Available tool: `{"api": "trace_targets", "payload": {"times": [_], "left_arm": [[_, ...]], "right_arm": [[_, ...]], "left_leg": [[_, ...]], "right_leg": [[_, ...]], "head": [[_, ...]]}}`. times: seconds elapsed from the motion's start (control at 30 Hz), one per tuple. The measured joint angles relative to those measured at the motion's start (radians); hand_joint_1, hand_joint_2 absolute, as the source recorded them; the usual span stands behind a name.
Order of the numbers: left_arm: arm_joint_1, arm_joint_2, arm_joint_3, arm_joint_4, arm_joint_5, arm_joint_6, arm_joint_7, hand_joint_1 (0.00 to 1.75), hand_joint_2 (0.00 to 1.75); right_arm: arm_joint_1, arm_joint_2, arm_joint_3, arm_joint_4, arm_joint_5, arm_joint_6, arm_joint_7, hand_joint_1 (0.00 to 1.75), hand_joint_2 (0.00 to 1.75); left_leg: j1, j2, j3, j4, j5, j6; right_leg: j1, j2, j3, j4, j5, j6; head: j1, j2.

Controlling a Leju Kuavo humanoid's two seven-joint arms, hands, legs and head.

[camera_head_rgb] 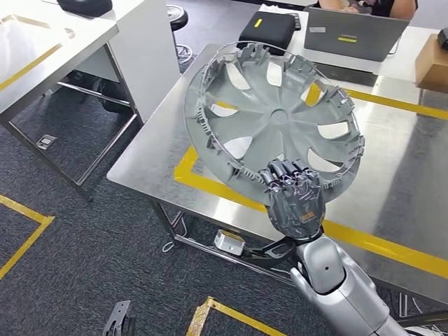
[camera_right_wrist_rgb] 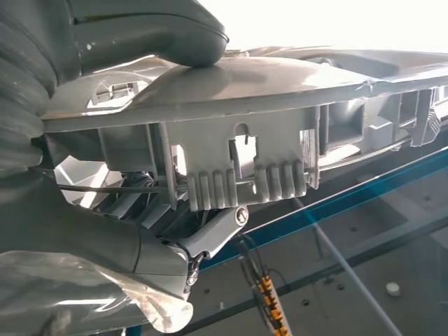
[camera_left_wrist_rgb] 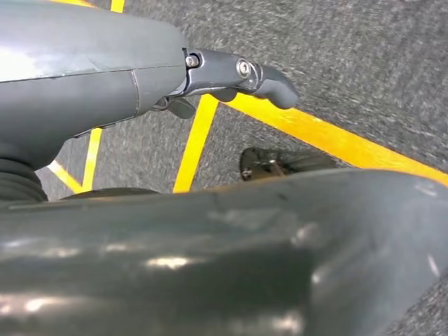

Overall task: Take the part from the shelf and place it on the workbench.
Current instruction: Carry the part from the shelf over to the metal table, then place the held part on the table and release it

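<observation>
A: Identify the items at the far edge.
B: An open grey laptop (camera_head_rgb: 353, 32), a black case (camera_head_rgb: 267, 29) beside it, and a brown cardboard box (camera_head_rgb: 432, 63) at the right edge.
A: And on the left?
B: A white table (camera_head_rgb: 47, 42) with a metal frame; a black stool (camera_head_rgb: 177, 15) behind it. Yellow floor tape (camera_head_rgb: 27, 234) crosses dark carpet (camera_head_rgb: 79, 266).

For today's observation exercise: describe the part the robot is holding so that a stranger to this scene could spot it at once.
Start at the steel workbench marked with yellow tape. Above its near edge the right hand grips the rim of the part, held tilted over the top. It is a large round grey hubcap with curved spokes, open slots and clips round its rim, unlike the flat laptop and black case behind.
</observation>
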Motion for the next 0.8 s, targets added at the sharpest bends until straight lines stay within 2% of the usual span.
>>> {"api": "trace_targets", "payload": {"times": [0.07,0.1,0.13,0.17,0.2,0.27,0.3,0.33,0.4,0.47,0.53,0.57,0.6,0.63,0.67,0.7,0.73,0.8], "left_arm": [[0.004,0.0,0.0,0.0,-0.001,0.0,0.002,0.0,0.0],[0.006,0.0,0.0,0.0,-0.001,0.0,0.003,0.0,0.0],[0.008,0.0,0.0,0.0,-0.002,0.0,0.004,0.0,0.0],[0.009,0.0,0.0,0.0,-0.003,0.0,0.004,0.0,0.0],[0.009,0.0,0.0,0.0,-0.003,0.0,0.004,0.0,0.0],[0.008,0.003,0.0,0.0,-0.005,0.0,0.004,0.0,0.0],[0.007,0.005,0.0,0.0,-0.006,-0.001,0.005,0.0,0.0],[0.007,0.006,0.0,0.0,-0.006,-0.002,0.005,0.0,0.0],[0.005,0.005,0.0,0.0,-0.006,-0.003,0.005,0.0,0.0],[0.004,0.003,0.0,0.0,-0.008,-0.004,0.005,0.0,0.0],[0.004,0.003,0.0,0.0,-0.009,-0.006,0.005,0.0,0.0],[0.005,0.004,0.0,0.0,-0.01,-0.006,0.005,0.0,0.0],[0.006,0.003,0.0,0.0,-0.01,-0.006,0.005,0.0,0.0],[0.006,0.003,0.0,0.0,-0.011,-0.006,0.005,0.0,0.0],[0.006,0.003,-0.001,0.0,-0.012,-0.007,0.005,0.0,0.0],[0.005,0.002,-0.001,0.0,-0.012,-0.007,0.005,0.0,0.0],[0.004,0.002,-0.001,0.0,-0.013,-0.008,0.005,0.0,0.0],[0.002,0.002,-0.002,0.0,-0.014,-0.009,0.005,0.0,0.0]], "right_arm": [[0.001,0.001,0.0,0.0,0.0,0.0,-0.001,1.75,1.75],[0.001,0.001,0.0,0.0,0.0,0.0,-0.001,1.75,1.75],[0.002,0.001,0.0,0.0,0.0,0.0,-0.001,1.75,1.75],[0.002,0.001,0.0,0.0,0.0,0.0,-0.001,1.75,1.75],[0.002,0.001,0.0,0.0,0.0,0.0,-0.001,1.75,1.75],[0.001,0.003,0.001,0.0,0.0,0.0,-0.001,1.75,1.75],[0.0,0.004,0.001,0.0,0.0,0.0,-0.001,1.75,1.75],[0.0,0.004,0.001,0.0,0.0,0.0,-0.001,1.75,1.75],[0.001,0.004,0.001,0.0,-0.001,0.0,-0.001,1.75,1.75],[0.002,0.004,0.001,0.0,-0.001,0.0,-0.002,1.75,1.75],[0.002,0.004,0.001,0.0,-0.001,0.0,-0.003,1.75,1.75],[0.003,0.004,0.001,0.0,-0.001,0.0,-0.004,1.75,1.75],[0.003,0.004,0.002,0.0,-0.001,0.0,-0.005,1.75,1.75],[0.003,0.004,0.002,0.0,-0.001,0.0,-0.005,1.75,1.75],[0.004,0.004,0.002,0.0,-0.001,0.0,-0.005,1.75,1.75],[0.004,0.004,0.002,0.0,-0.002,0.0,-0.005,1.75,1.75],[0.003,0.004,0.002,0.0,-0.002,0.0,-0.005,1.75,1.75],[0.002,0.005,0.002,0.0,-0.002,0.0,-0.005,1.75,1.75]], "left_leg": [[0.0,-0.017,-0.06,0.137,-0.057,0.0],[0.0,-0.02,-0.079,0.175,-0.063,0.001],[0.0,-0.021,-0.08,0.175,-0.049,0.003],[0.0,-0.025,-0.064,0.139,-0.019,0.007],[-0.001,-0.035,-0.035,0.074,0.021,0.013],[0.0,-0.073,0.019,-0.047,0.069,0.026],[0.0,-0.086,0.034,-0.082,0.077,0.03],[-0.001,-0.092,0.039,-0.095,0.073,0.031],[-0.001,-0.079,0.041,-0.108,0.076,0.032],[0.003,-0.061,0.046,-0.12,0.083,0.037],[0.005,-0.041,0.048,-0.125,0.087,0.04],[0.005,-0.03,0.047,-0.125,0.087,0.041],[0.005,-0.02,0.047,-0.125,0.087,0.04],[0.005,-0.009,0.046,-0.125,0.087,0.04],[0.005,0.0,0.047,-0.124,0.086,0.039],[0.006,0.009,0.047,-0.123,0.084,0.036],[0.005,0.016,0.048,-0.121,0.082,0.032],[-0.001,0.027,0.046,-0.113,0.075,0.021]], "right_leg": [[0.002,0.02,0.0,0.0,0.001,-0.005],[0.004,0.031,0.0,0.0,0.001,-0.006],[0.005,0.043,0.0,0.001,0.002,-0.007],[0.006,0.054,0.001,0.001,0.002,-0.007],[0.007,0.065,0.002,0.002,0.002,-0.006],[0.008,0.084,-0.001,0.004,0.004,-0.002],[0.007,0.093,-0.005,0.005,0.007,0.003],[0.005,0.1,-0.01,0.005,0.01,0.009],[0.001,0.112,-0.017,0.002,0.016,0.021],[0.003,0.084,-0.035,0.028,-0.005,0.032],[0.003,0.037,-0.086,0.134,-0.064,0.041],[0.001,0.026,-0.117,0.204,-0.094,0.046],[-0.001,0.021,-0.142,0.258,-0.111,0.05],[-0.002,0.018,-0.151,0.28,-0.111,0.053],[-0.004,0.015,-0.141,0.263,-0.094,0.055],[-0.006,0.006,-0.11,0.206,-0.063,0.056],[-0.006,-0.014,-0.072,0.133,-0.036,0.058],[-0.003,-0.044,-0.013,0.027,-0.008,0.05]], "head": [[-0.002,0.0],[-0.002,0.0],[-0.002,0.0],[-0.002,0.0],[-0.002,0.0],[-0.001,0.0],[-0.002,0.0],[-0.003,0.0],[-0.006,0.0],[-0.002,0.0],[0.002,0.0],[0.004,0.0],[0.004,0.0],[0.004,0.0],[0.004,0.0],[0.004,0.0],[0.004,0.0],[0.006,0.0]]}}
